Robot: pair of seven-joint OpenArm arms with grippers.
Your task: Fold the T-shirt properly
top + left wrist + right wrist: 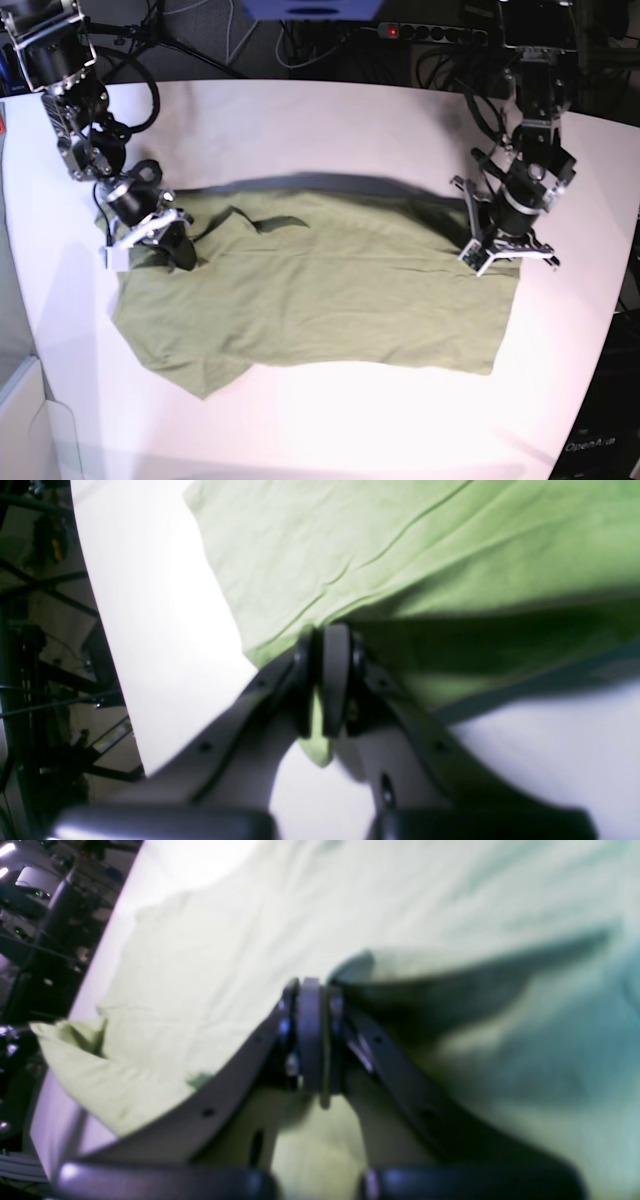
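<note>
The near hem of the T-shirt point(330, 310) lies free on the white table point(330, 430), with nothing holding it; the garment is spread flat across the middle of the table, long axis running left to right, one corner dipping toward the near left. Farther back, at the right end of the cloth, my left gripper point(497, 250) stands steeply over the far right corner. In the left wrist view its jaws are pressed together on the fabric edge, a tongue of green cloth point(317, 740) showing below the pads, so this claw is clenched on the T-shirt. At the left end, my right gripper point(165, 240) holds the cloth above the table, in from the far left corner, and the right wrist view shows its jaws likewise closed with a thin fold of cloth point(325, 1090) pinched between them. I hold the cloth at both ends at once so the stretch between them can be raised as one straight line and carried toward me without sagging. My judgement: the first fold is not yet made. Beyond the grippers, only bare table and cabling remain.
</note>
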